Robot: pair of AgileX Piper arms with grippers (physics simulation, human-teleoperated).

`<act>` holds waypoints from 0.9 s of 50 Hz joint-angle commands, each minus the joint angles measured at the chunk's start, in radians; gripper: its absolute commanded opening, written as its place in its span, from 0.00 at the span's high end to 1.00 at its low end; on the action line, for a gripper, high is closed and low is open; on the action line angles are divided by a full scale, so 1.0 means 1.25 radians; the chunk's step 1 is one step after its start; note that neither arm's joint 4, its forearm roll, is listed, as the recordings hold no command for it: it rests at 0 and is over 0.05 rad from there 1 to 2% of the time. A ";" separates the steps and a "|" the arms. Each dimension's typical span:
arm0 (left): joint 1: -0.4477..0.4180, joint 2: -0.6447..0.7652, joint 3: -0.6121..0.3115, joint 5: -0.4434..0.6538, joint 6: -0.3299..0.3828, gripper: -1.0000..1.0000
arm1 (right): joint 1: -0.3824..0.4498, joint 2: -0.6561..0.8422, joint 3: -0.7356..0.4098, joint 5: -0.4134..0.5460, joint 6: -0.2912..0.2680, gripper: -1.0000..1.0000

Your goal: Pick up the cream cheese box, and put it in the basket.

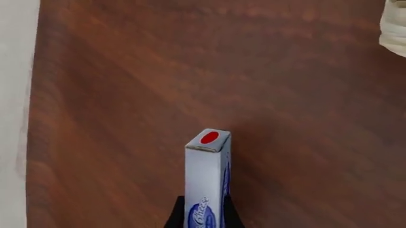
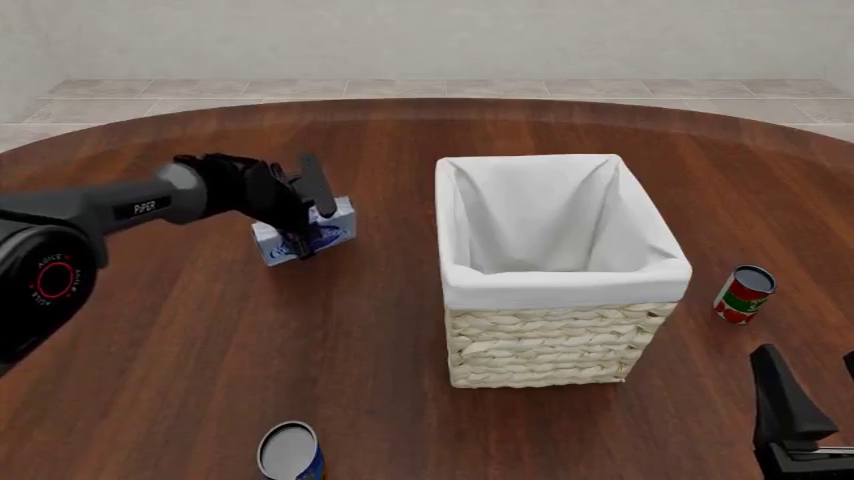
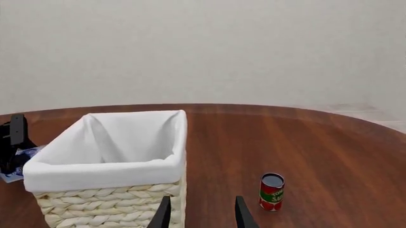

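Note:
The cream cheese box (image 2: 304, 234), light blue and white with a dark blue oval logo, sits between the fingers of my left gripper (image 2: 315, 214), which is shut on it, left of the basket (image 2: 554, 330). In the left wrist view the box (image 1: 207, 171) stands on edge, its end with a red dot pointing away, and dark fingers (image 1: 175, 216) clamp its sides. Whether it rests on the table or hangs just above it is unclear. The wicker basket (image 3: 95, 204) with white lining stands mid-table. My right gripper (image 2: 809, 368) is open at the near right, nothing between its fingers (image 3: 163, 213).
A red can (image 2: 742, 294) stands right of the basket, also in the right wrist view as the red can (image 3: 271, 191). A blue can (image 2: 290, 452) stands near the front edge. The round brown table (image 2: 174, 350) ends on the left near the box.

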 commanded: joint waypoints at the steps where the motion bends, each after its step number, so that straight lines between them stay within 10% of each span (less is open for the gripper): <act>1: -0.020 -0.037 -0.081 0.036 -0.070 1.00 | 0.004 0.000 0.000 -0.002 -0.002 0.00; 20: -0.068 -0.176 -0.027 -0.007 -0.121 1.00 | 0.012 0.000 0.000 -0.005 -0.002 0.00; 45: -0.120 -0.429 -0.129 0.142 -0.371 1.00 | 0.022 0.000 0.000 -0.014 -0.004 0.00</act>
